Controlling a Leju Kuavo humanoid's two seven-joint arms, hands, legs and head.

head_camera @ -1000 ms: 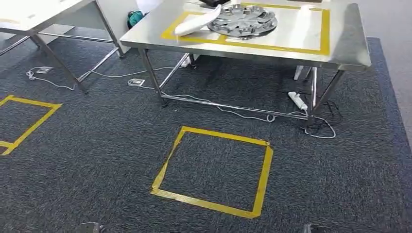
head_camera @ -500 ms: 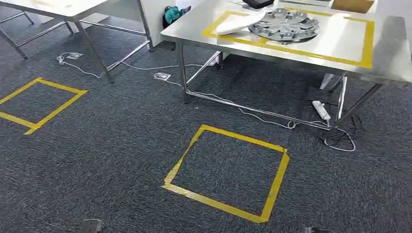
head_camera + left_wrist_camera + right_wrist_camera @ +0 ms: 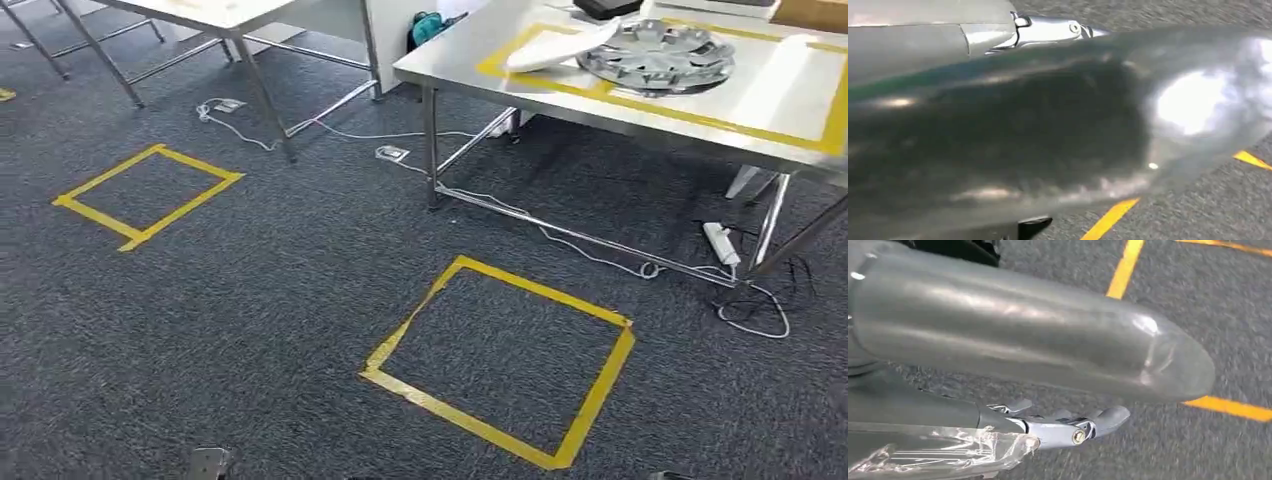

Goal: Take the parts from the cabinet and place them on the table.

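Observation:
A silver wheel cover [image 3: 655,55] and a white curved part [image 3: 560,45] lie inside a yellow tape outline on the steel table [image 3: 470,72] at the back right of the head view. My left hand [image 3: 1048,135] hangs over the carpet with its thick grey thumb blurred close to the camera and a silver finger [image 3: 1053,29] stretched out behind it. My right hand [image 3: 1048,370] also hangs over the carpet, its thumb and silver fingers [image 3: 1073,430] extended. Neither hand holds anything.
Two yellow tape squares mark the dark carpet, one ahead [image 3: 500,360] and one to the left [image 3: 150,195]. A second table [image 3: 250,20] stands at the back left. Cables and a power strip [image 3: 722,243] lie under the steel table.
The whole picture has slid to the right, so the camera has turned left. The second tape square has come fully into view. The parts on the table have not moved.

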